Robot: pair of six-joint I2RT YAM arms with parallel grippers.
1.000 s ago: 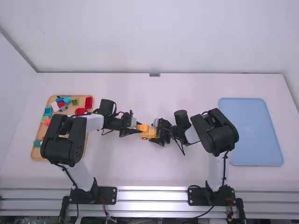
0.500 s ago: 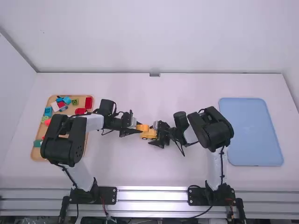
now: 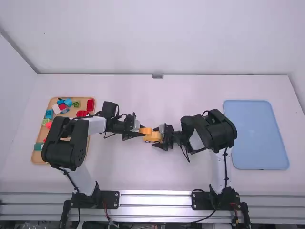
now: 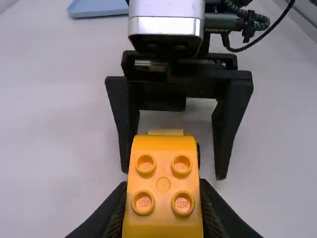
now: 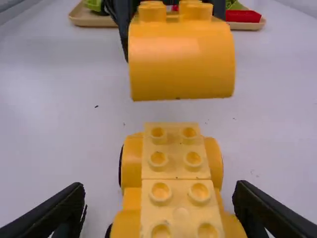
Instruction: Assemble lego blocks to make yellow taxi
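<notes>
The left pincer point(image 3: 141, 132) is pinching a rounded yellow block point(image 5: 181, 64), one finger pressed to either side of it. The block is held with its four round studs facing up. The right pincer point(image 3: 157, 137) is spread, its fingers on opposite sides of a yellow car base point(image 5: 173, 163), with a gap between the base and at least one finger.

The base is long and low, with dark wheels point(image 5: 121, 166) at its side and pairs of studs along its top; a seam crosses it between two studded sections. It lies at the middle of the table point(image 3: 128, 171), between the two arms. The rounded block is near it but apart, toward the left arm and not on its studs. I cannot tell whether the wheels touch the table.

On the left side of the table is a wooden tray point(image 3: 40, 161), partly covered by the left arm. It holds loose pieces, among them a red block point(image 3: 90, 105), a green block point(image 3: 76, 104), a white block point(image 3: 56, 109) and a blue block point(image 3: 49, 113). On the right side of the table, behind the right arm, lies a light blue tray point(image 3: 259, 138).
</notes>
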